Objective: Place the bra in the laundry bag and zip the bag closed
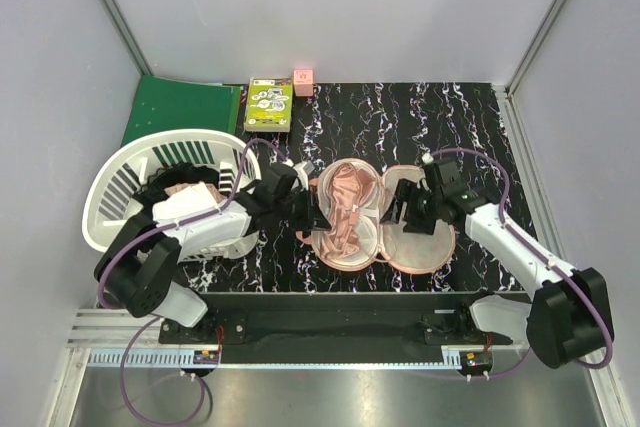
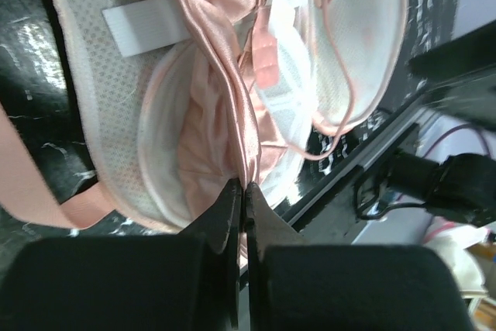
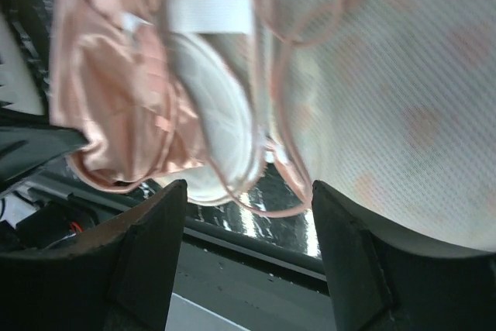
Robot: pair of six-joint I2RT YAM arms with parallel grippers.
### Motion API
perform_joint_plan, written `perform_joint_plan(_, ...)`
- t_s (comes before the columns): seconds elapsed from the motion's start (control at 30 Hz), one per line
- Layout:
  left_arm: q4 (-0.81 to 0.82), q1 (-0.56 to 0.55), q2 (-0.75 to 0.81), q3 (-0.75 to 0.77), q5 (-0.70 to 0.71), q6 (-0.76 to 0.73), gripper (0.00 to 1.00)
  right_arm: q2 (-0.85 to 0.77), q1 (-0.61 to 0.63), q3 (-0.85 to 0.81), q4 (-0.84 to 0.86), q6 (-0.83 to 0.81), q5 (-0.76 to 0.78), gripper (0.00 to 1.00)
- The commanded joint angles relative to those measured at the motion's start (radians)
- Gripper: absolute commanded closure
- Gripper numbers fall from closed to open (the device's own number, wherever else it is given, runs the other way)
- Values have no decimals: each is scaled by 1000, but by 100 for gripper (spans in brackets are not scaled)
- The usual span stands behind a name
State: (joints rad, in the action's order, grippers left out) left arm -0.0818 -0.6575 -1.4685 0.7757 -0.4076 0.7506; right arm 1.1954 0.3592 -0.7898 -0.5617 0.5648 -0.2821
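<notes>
Seen from above, the laundry bag (image 1: 425, 247) lies open on the black marbled table (image 1: 400, 117) as two round lobes side by side. The bra (image 1: 345, 209) is bunched in the left lobe. That view also takes in a white slatted basket (image 1: 120, 187) of clothes at the left, and a green folder (image 1: 180, 107), a green-and-white box (image 1: 270, 105) and a small pink cube (image 1: 303, 80) along the far edge. It does not show the grip clearly.

The left wrist view does: the left claw (image 2: 243, 190) has its two black fingers pressed together on a fold of the bra's shiny satin, just beside a padded white cup. The right wrist view shows the right claw (image 3: 248, 195) with its fingers wide apart and nothing between them. It hangs over the bag near the join of the lobes, where thin pink straps (image 3: 273, 83) loop across the lining.

Up close, the bag's inner face is fine white mesh with the printed motifs showing faintly through. A flat white band (image 3: 208, 12) lies against the bra's cup
</notes>
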Motion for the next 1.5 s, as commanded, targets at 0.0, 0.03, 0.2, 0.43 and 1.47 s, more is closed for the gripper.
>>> perform_joint_plan(0.0, 166, -8, 5, -36, -26, 99, 100, -8, 0, 83, 22, 93, 67, 28)
perform_joint_plan(0.03, 169, -8, 4, -41, -28, 108, 100, 4, 3, 95, 26, 93, 57, 29)
perform_joint_plan(0.2, 188, -10, 7, -62, -20, 118, 100, 39, 3, 141, 111, 106, 38, 33)
perform_joint_plan(0.43, 194, -10, 17, -72, -20, 115, 100, 90, 3, 191, 218, 133, -14, 53)
perform_joint_plan(1.47, 116, -11, -30, -70, 61, 61, 98, 73, -172, -175, -109, -97, 121, 100)
